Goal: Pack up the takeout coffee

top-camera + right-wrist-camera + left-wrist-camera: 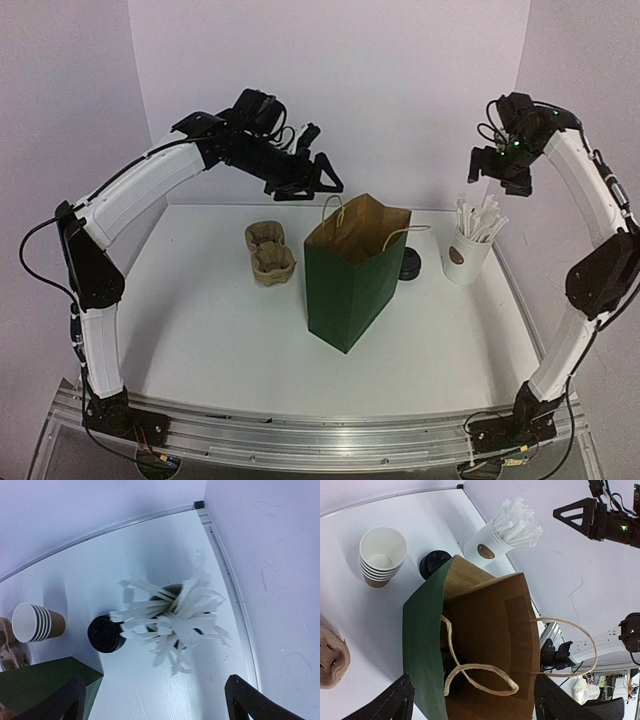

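Observation:
A green paper bag (350,285) with a brown inside stands open in the middle of the table. My left gripper (310,187) hangs just above its mouth, jaws wide open and empty. In the left wrist view (475,707) I look at a slant into the bag (422,645). Deep inside it is a dark round shape (452,672), which looks like the takeout coffee's black lid, partly behind a paper handle (485,672). My right gripper (500,178) is open and empty, high above a white cup of wrapped sticks (175,622).
Behind the bag are a stack of kraft cups (382,555) and a stack of black lids (434,562). The white stick cup (467,255) stands at the right. A pulp carrier tray (270,250) lies left of the bag. Walls close off the back and right.

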Robot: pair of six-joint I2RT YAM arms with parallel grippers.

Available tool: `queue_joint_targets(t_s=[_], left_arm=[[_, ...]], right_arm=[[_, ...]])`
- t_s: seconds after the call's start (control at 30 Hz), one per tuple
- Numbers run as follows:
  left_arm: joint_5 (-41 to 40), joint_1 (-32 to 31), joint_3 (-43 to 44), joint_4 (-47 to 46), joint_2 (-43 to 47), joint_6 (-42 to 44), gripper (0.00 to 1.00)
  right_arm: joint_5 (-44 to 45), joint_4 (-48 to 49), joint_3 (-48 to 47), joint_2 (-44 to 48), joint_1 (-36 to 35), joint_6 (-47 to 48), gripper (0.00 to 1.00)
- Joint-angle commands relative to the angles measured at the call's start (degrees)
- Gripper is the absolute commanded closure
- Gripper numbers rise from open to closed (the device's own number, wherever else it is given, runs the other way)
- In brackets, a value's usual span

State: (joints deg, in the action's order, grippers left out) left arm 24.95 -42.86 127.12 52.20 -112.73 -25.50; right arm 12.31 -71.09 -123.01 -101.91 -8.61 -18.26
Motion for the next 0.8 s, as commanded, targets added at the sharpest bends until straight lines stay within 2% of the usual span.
queue_joint_targets(t_s=[0.0,0.27,0.33,0.43,0.5,0.77], left_arm=[[-2.2,3.4,-1.7,-2.7,6.8,-0.3,0.18],[-9.8,5.4,-10.2,-8.4,11.5,-3.2,0.17],[-10.2,5.4,-10.7,-8.9,11.2,-3.5,0.17],[-9.8,5.4,-10.8,-9.3,10.5,-3.9,0.18],[-9.1,5.4,-10.9,-9.6,10.2,-4.0,0.18],[-7.8,5.4,-10.8,-10.4,9.0,-4.2,0.18]], right_arm=[[-2.0,1.5,3.3,5.7,4.7,0.5,0.07],[-10.8,6.6,15.2,10.2,10.1,-3.4,0.19],[-14.0,8.0,17.3,10.2,10.4,-4.5,0.26],[-16.3,9.2,19.1,9.3,10.4,-5.5,0.43],[-16.5,9.9,20.0,9.0,10.4,-5.8,0.48],[-18.1,11.5,20.2,6.6,10.4,-5.0,0.53]])
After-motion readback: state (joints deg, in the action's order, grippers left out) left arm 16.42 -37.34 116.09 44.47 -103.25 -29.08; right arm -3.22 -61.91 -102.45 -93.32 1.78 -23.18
